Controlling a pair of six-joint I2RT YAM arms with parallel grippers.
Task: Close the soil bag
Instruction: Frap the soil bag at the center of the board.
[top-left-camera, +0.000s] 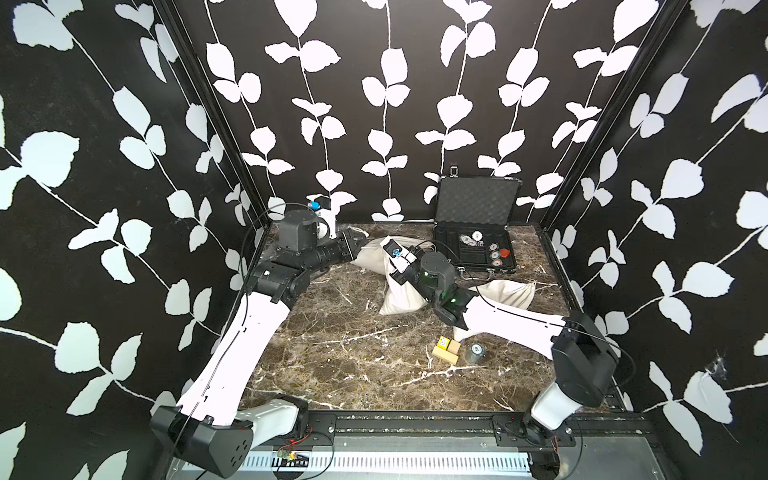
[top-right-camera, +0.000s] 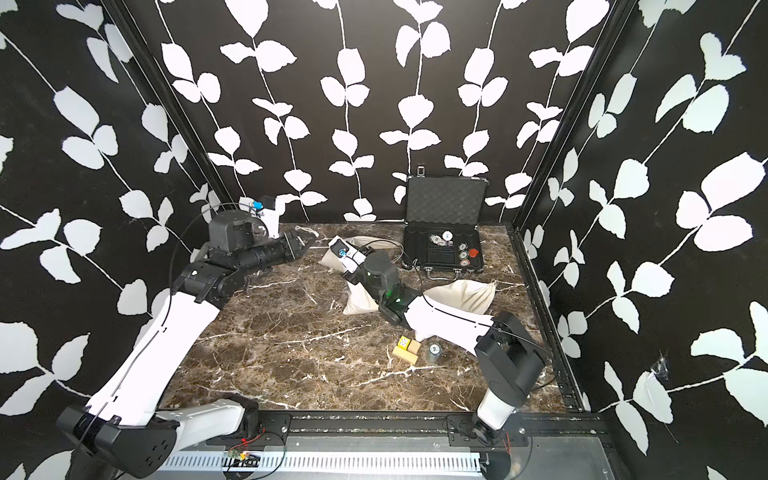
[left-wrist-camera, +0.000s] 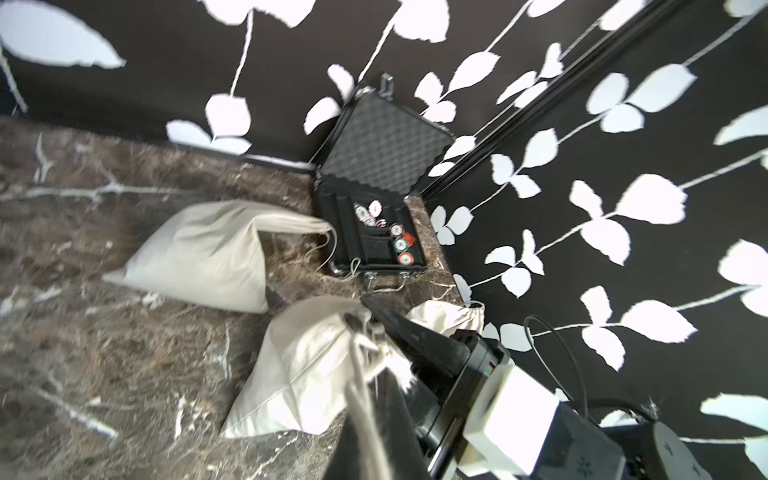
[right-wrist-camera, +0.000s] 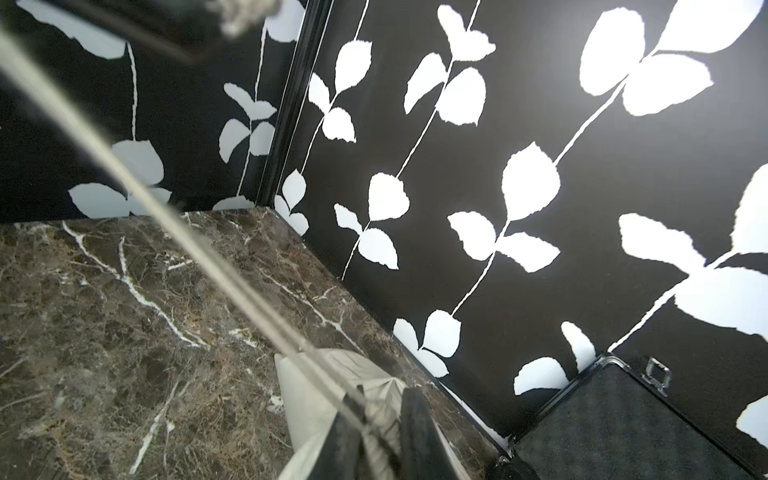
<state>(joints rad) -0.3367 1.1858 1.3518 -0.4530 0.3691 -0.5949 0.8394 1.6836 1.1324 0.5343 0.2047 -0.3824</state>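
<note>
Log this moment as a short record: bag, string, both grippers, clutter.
soil bag: cream cloth, held up by its gathered neck
drawstring: taut, running from the neck to the left gripper
left gripper: shut on the drawstring, rear left
right gripper: fingers flank the gathered neck; clamping unclear
clutter: rear bag, right-side bag, open black case with chips, wooden blocks

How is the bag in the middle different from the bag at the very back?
The middle bag has its neck bunched tight; the back bag looks slack-mouthed. The middle bag's cord is stretched taut to the left gripper; the back bag's lies loose. Both are cream cloth bags, but only the back one is lying on the marble table.
</note>
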